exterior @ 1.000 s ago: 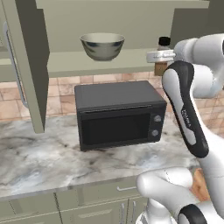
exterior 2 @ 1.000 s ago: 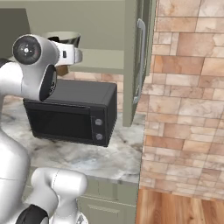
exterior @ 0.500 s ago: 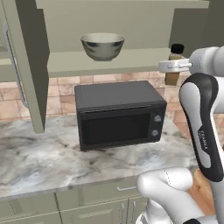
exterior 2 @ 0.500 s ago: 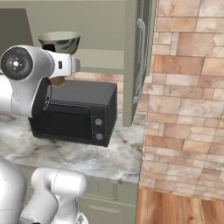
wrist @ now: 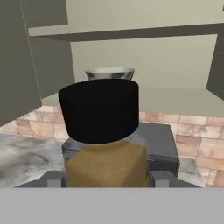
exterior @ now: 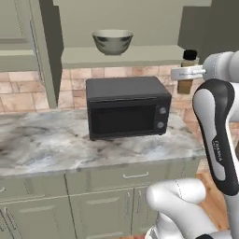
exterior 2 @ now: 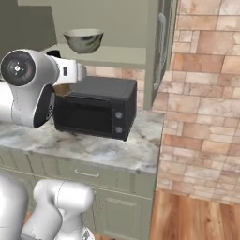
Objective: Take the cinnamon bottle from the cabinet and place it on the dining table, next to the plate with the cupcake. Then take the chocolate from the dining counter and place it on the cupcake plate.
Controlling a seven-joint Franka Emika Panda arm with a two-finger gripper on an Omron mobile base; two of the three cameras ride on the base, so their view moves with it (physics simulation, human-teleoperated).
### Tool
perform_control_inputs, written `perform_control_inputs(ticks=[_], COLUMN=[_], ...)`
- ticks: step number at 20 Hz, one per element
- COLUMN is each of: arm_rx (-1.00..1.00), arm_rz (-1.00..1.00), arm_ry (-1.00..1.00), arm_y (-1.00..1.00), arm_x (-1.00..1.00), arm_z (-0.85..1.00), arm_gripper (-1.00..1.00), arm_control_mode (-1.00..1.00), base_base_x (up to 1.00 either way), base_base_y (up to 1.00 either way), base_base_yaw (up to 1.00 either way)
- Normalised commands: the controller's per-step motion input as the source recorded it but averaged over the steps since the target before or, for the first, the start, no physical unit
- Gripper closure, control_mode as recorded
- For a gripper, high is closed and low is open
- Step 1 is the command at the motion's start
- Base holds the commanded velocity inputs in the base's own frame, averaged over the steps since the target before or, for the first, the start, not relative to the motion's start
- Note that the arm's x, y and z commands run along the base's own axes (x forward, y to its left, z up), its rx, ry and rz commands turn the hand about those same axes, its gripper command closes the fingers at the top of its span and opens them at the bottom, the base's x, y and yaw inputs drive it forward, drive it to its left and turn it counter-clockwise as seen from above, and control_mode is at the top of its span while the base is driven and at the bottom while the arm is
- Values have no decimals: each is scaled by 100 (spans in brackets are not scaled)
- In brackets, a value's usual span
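Start at nine o'clock in the left base view, where the open cabinet door (exterior: 46, 51) stands beside the shelf (exterior: 121, 57); the bowl (exterior: 112, 41) sits on that shelf at about eleven o'clock, and below it the dark microwave (exterior: 127, 107) rests on the marble desk (exterior: 42, 144) near the centre. Move on to two o'clock and you find the cinnamon bottle (exterior: 188, 70), its black cap just showing above the white hand, off the right end of the shelf and apart from it, in the air over the right end of the desk. In the hand view the cinnamon bottle fills the middle, black cap on top and brown powder below, with the gripper (wrist: 105, 181) at six o'clock and a dark finger pad (wrist: 53, 179) pressed to each flank, so you can read the jaws as clamped on the bottle. In the right base view the arm's round joint sits at nine o'clock, with the bowl at eleven o'clock and the microwave at the centre. You are, by my judgement, in the carrying leg of the first step: the bottle looks clear of the cabinet, and neither the dining table nor the cupcake plate is before you. The next move calls for keeping the bottle upright, swinging clear of the cabinet, and turning the base towards the table.
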Motion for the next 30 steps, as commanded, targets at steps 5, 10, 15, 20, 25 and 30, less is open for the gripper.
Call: perform_control_inputs(ticks=[5, 10, 15, 20, 25, 30], arm_rx=[0, 0, 0, 0, 0, 0], arm_rz=[0, 0, 0, 0, 0, 0], arm_ry=[0, 0, 0, 0, 0, 0], arm_y=[0, 0, 0, 0, 0, 0], arm_x=[0, 0, 0, 0, 0, 0], arm_z=[0, 0, 0, 0, 0, 0], arm_gripper=[100, 100, 100, 100, 100, 100], arm_control_mode=[100, 100, 100, 100, 100, 100], base_base_x=[-67, -23, -6, 0, 0, 32], base_base_y=[0, -4, -14, -10, -7, -5], base_base_yaw=[54, 73, 87, 89, 89, 79])
